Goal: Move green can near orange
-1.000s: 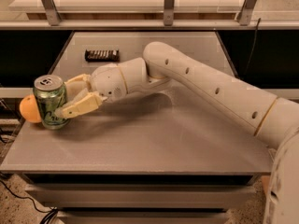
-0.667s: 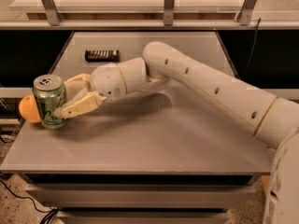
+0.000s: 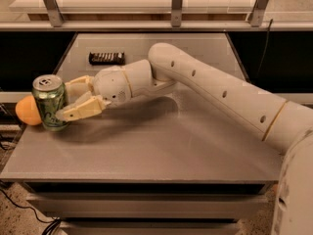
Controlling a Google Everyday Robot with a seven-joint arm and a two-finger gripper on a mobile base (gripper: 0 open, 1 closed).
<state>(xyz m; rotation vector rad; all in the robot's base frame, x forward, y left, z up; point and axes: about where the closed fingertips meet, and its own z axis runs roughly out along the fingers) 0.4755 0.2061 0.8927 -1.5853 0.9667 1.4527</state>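
The green can (image 3: 49,103) stands upright at the table's left edge, its silver top facing up. The orange (image 3: 26,110) sits right behind it on the left, touching or nearly touching the can and partly hidden by it. My gripper (image 3: 64,101) reaches in from the right with one finger on each side of the can. The near finger (image 3: 82,109) lies against the can's front side. The far finger (image 3: 79,84) lies behind it. The gripper is opening around the can.
A flat dark snack bar (image 3: 106,58) lies at the back of the grey table (image 3: 161,146). My white arm (image 3: 215,89) crosses the table from the right. A metal railing (image 3: 176,4) runs behind. The table's left edge is close to the orange.
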